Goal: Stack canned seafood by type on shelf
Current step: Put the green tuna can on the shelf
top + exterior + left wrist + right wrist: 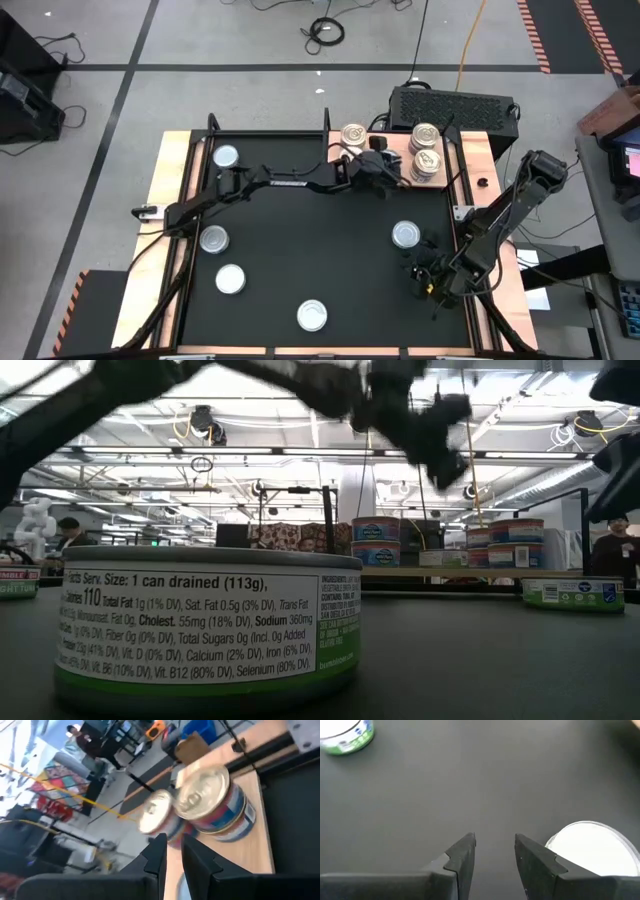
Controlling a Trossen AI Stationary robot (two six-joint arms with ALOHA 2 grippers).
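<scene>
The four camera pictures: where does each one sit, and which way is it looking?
High view: overhead, facing down on the table; both arms show.
Low view: at tabletop level, facing across to the shelf; arms cross overhead.
Left wrist view: on the left arm, looking past the left gripper at gold-lidded tins.
Right wrist view: looking past the right gripper at the mat.
Shared: high and left wrist views show the shelf tins.

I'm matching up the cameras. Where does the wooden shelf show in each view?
High view: the shelf lies at the table's far edge, right of the middle.
Low view: a thin brown strip far back, right of centre.
Left wrist view: bare wood under the tins, just beyond the fingers.
Right wrist view: just a sliver in the top right corner.
Shared landmark: the stacked tins standing on it.
</scene>
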